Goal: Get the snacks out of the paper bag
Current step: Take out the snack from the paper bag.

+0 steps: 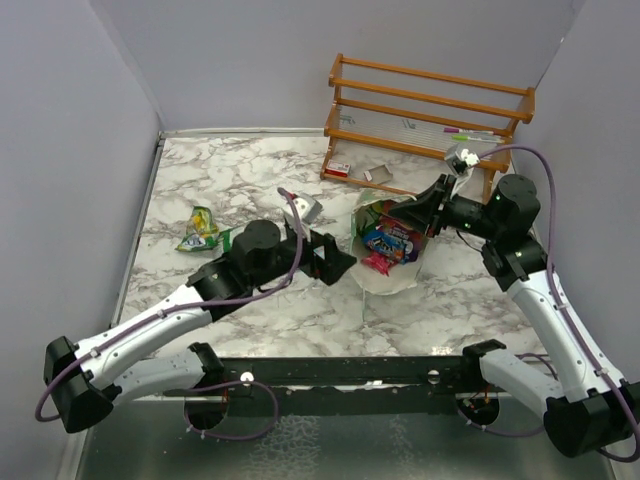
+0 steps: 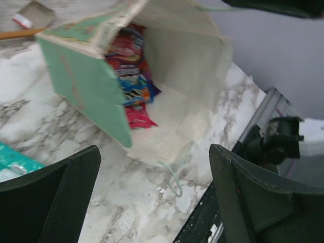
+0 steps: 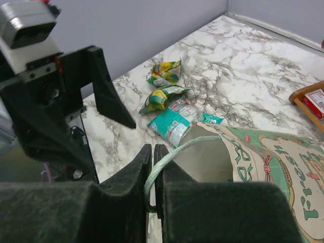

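The pale green paper bag (image 1: 392, 278) lies tipped in the middle of the table, its mouth facing my left arm. Inside it are blue (image 1: 392, 238) and red-pink (image 1: 378, 263) snack packets; the left wrist view shows them stacked in the bag (image 2: 134, 88). My left gripper (image 1: 335, 258) is open and empty just in front of the bag's mouth (image 2: 154, 152). My right gripper (image 1: 425, 210) is shut on the bag's string handle (image 3: 172, 154) and holds the top edge up. Yellow-green packets (image 1: 200, 228) and a teal packet (image 3: 174, 121) lie on the table to the left.
A wooden rack (image 1: 430, 110) stands at the back right, with a small red-white box (image 1: 339, 169) at its foot. Grey walls close the left, back and right. A black rail (image 1: 350, 372) runs along the near edge.
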Controlling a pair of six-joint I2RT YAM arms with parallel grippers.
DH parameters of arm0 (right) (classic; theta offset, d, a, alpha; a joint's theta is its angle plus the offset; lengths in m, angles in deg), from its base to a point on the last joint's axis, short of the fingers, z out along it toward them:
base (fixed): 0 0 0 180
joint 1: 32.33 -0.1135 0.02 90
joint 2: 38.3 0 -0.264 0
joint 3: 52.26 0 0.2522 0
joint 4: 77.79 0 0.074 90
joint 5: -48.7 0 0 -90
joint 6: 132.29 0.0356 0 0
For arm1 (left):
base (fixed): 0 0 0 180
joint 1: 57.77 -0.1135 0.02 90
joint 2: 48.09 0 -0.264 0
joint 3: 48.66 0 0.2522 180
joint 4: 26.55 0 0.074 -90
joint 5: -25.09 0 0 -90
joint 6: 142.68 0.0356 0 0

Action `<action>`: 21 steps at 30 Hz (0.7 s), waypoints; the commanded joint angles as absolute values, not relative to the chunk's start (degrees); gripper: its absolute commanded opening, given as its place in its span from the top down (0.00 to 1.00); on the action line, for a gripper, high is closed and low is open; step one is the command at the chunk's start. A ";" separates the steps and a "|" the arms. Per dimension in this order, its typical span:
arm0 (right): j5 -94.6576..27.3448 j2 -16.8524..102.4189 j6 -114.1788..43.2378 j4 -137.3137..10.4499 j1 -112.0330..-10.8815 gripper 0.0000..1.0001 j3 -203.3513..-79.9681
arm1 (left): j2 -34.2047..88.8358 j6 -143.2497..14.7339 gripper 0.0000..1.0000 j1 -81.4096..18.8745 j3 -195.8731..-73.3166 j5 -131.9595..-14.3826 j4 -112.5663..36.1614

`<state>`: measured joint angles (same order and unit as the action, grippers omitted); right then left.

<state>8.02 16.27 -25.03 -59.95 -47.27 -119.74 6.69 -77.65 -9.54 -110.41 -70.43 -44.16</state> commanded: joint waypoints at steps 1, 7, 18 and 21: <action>9.55 15.11 -23.75 -61.92 -47.54 0.92 -119.05 | 8.46 -75.66 0.14 1.69 -114.24 -62.49 -41.80; 10.72 15.61 -20.93 -65.43 -47.54 0.92 -118.46 | 15.49 -69.73 0.39 16.18 -117.26 -47.19 -44.20; 7.58 13.56 -22.21 -62.90 -47.54 0.92 -120.04 | 30.23 -64.93 0.65 18.62 -118.57 -35.65 -33.87; 7.50 12.76 -21.37 -63.47 -47.54 0.92 -119.64 | 35.21 -64.02 0.60 17.32 -121.64 -35.61 -34.59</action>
<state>8.13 14.94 -22.60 -61.59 -47.27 -118.95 30.45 -66.52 18.48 -118.32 -40.18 -38.50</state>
